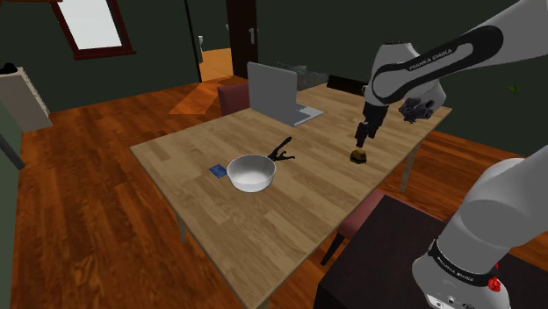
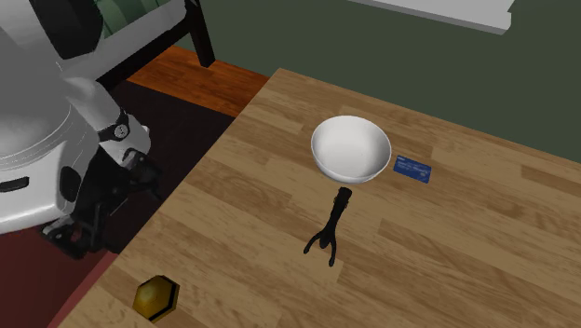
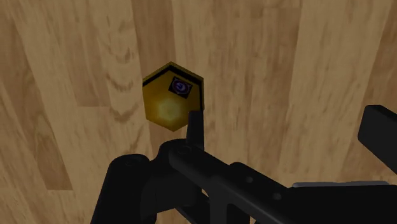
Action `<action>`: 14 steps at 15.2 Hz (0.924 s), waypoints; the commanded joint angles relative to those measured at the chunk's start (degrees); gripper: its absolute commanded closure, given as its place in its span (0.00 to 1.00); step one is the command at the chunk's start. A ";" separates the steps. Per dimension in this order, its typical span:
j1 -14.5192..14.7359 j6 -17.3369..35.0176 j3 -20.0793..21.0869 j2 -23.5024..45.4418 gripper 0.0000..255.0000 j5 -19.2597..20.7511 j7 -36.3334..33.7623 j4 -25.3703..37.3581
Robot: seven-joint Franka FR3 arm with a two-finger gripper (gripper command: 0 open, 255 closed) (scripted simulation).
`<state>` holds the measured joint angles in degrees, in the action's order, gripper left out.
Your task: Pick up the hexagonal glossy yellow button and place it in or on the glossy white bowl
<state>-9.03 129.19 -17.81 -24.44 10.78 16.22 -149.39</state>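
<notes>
The all-black two-finger tool (image 1: 363, 138) on the white arm is hanging just above the hexagonal glossy yellow button (image 1: 358, 156), not touching it. In the wrist view its fingers (image 3: 194, 124) are standing well apart, so the tool is spread wide and is gripping nothing; the button (image 3: 173, 95) is lying a little beyond one fingertip, outside the gap between them, with a small dark purple mark showing on its top face. The button is sitting flat on the light wooden surface (image 1: 263, 228), close to the edge nearest the stand; in the second exterior view it (image 2: 155, 296) is lying near the lower left corner, beside that edge. The glossy white bowl (image 1: 253, 180) is standing upright near the middle of the surface, well apart from the button, toward the shoulder view's left. A small black forked object (image 1: 283, 152) is lying between bowl and button, close to the bowl's rim but not touching it in the second exterior view. A small flat blue card (image 1: 215, 170) is lying just beside the bowl on its other side. A grey open laptop (image 1: 277, 92) is standing at the far end of the surface, and a dark red chair (image 1: 232, 95) is showing behind it.
</notes>
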 commanded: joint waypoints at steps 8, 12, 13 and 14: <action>0.28 18.23 -7.64 19.75 0.00 -7.46 8.88 4.97; 0.63 21.57 -7.80 23.13 0.00 -10.03 10.74 4.73; 0.70 22.38 -7.80 24.01 0.00 -10.79 11.28 4.71; 0.75 23.19 -7.77 24.90 0.00 -11.58 11.85 4.70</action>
<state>-8.35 151.53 -25.58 -0.45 -0.02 27.50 -144.71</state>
